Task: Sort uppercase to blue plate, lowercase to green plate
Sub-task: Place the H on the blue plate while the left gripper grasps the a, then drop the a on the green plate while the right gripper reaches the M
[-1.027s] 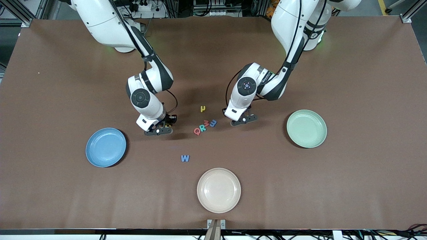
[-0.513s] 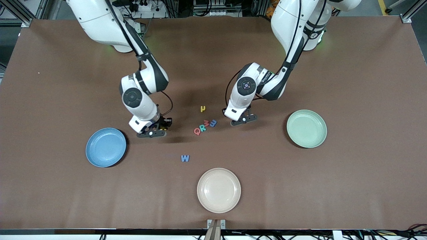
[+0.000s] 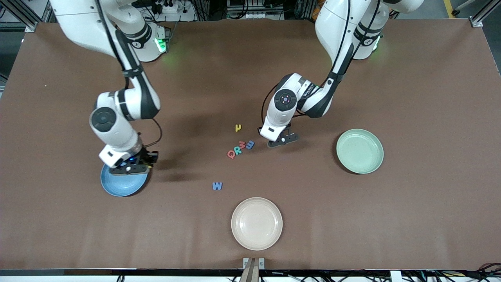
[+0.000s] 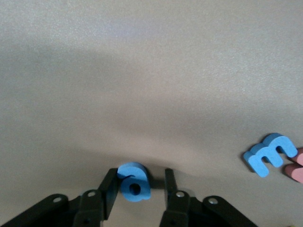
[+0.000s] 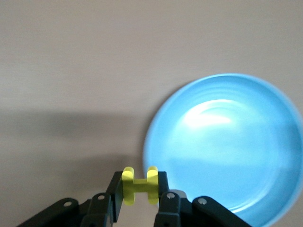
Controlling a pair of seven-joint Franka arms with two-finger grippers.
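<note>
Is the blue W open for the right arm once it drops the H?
Probably yes. The blue W lies alone on bare table, apart from the other letters. The right hand, shut on the yellow H, hangs over the blue plate nearby.

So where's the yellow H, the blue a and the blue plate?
yellow H (image 5: 138,184), right wrist view, on its crossbar between the fingers.
blue a (image 4: 134,184), left wrist view, on its round body.
blue plate (image 5: 227,156), right wrist view, on its bare inside.
</note>
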